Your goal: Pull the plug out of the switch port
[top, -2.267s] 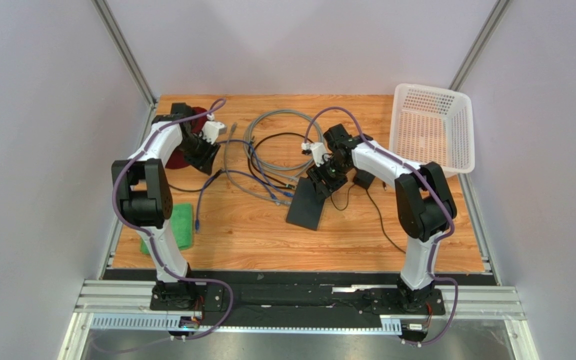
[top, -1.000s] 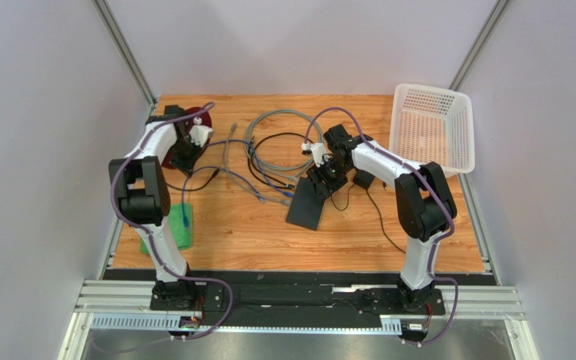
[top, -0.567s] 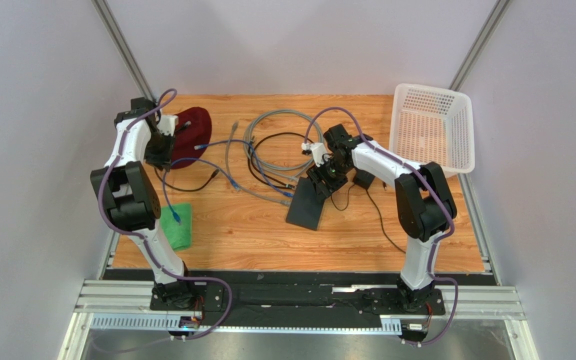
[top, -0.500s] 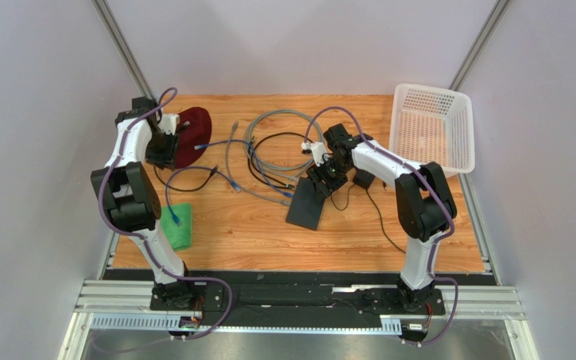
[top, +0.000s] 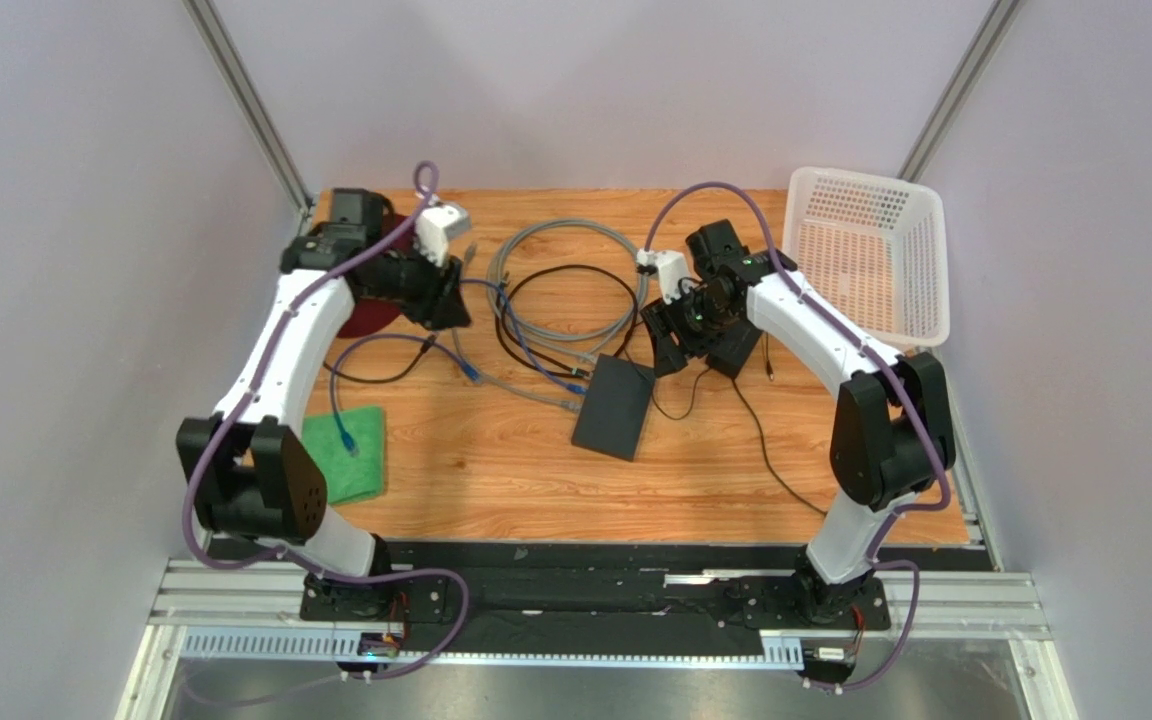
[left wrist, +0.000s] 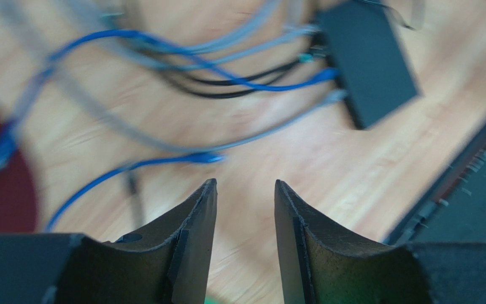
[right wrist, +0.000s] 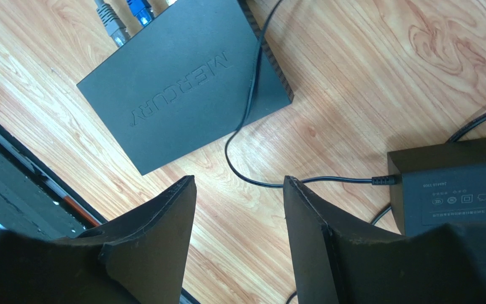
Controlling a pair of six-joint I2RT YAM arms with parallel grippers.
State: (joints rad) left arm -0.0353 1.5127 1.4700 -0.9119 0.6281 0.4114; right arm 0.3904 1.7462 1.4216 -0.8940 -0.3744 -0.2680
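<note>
Fingers [left wrist: 191, 253] of the left gripper [left wrist: 244, 190] have just sprung apart, empty, dropping the blue cable [left wrist: 131, 170]; the right gripper [right wrist: 238, 183], open too, has lifted off the switch [right wrist: 182, 82], lying mid-table; one plug [left wrist: 209, 157] seems pulled, a grey plug [right wrist: 109, 14] stays in.

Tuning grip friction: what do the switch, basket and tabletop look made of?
Switch: matte black casing, probably plastic; it has a dull, even sheen and same-colour MERCURY lettering.
Basket: white, likely moulded plastic, with perforated walls.
Tabletop: smooth with an orange wood grain; I cannot tell solid wood from laminate.
</note>
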